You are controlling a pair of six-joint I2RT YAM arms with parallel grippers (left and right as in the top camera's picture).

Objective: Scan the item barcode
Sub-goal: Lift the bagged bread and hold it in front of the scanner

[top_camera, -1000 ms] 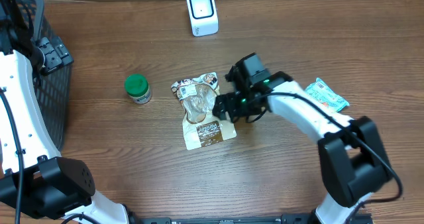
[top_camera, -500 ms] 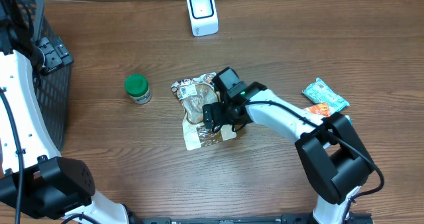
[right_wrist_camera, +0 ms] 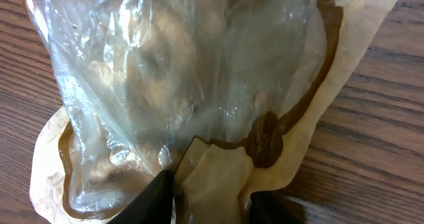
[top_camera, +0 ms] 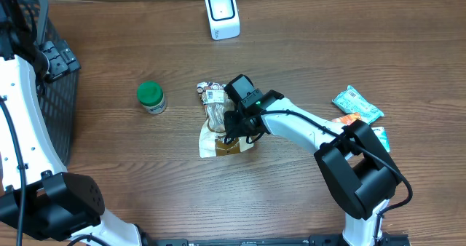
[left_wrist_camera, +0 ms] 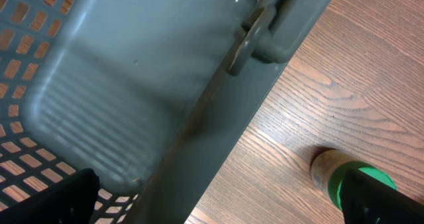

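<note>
At the table's centre, seen from overhead, the snack pouch (top_camera: pixel 217 129) with its clear window and cream-and-brown border now looks narrower and bunched. A second ago it lay flatter and wider. A white label (top_camera: pixel 213 95) shows at its 12 o'clock end. Then the right gripper (top_camera: pixel 237 127) was at the pouch's 3 o'clock edge; it has since slid toward 9 o'clock and sits over the pouch's lower half. With the arm shifted, an orange packet (top_camera: pixel 350 119) shows beside the teal packet (top_camera: pixel 357 104) out at 3 o'clock. The white scanner (top_camera: pixel 222 14) at 12 o'clock, the green-lidded jar (top_camera: pixel 151 97) at the pouch's 9 o'clock and the dark basket (top_camera: pixel 52 118) at the far 9 o'clock edge have not moved.

The right arm reaches from its base at about 5 o'clock, white forearm slanting up and across toward 10 o'clock, wrist bent down onto the pouch. In the right wrist view the right gripper (right_wrist_camera: pixel 212 201) has its two dark fingertips (right_wrist_camera: pixel 151 199) drawn in on either side of a cream fold of the snack pouch (right_wrist_camera: pixel 199 85), pinching it against the wooden table (right_wrist_camera: pixel 384 118).

The left arm rises along the 9 o'clock side, unchanged. Its wrist view shows the left gripper (left_wrist_camera: pixel 225 204) with jaws spread wide and holding nothing, above the basket's grey rim (left_wrist_camera: pixel 218 111), the jar (left_wrist_camera: pixel 334 172) at 4 o'clock.
</note>
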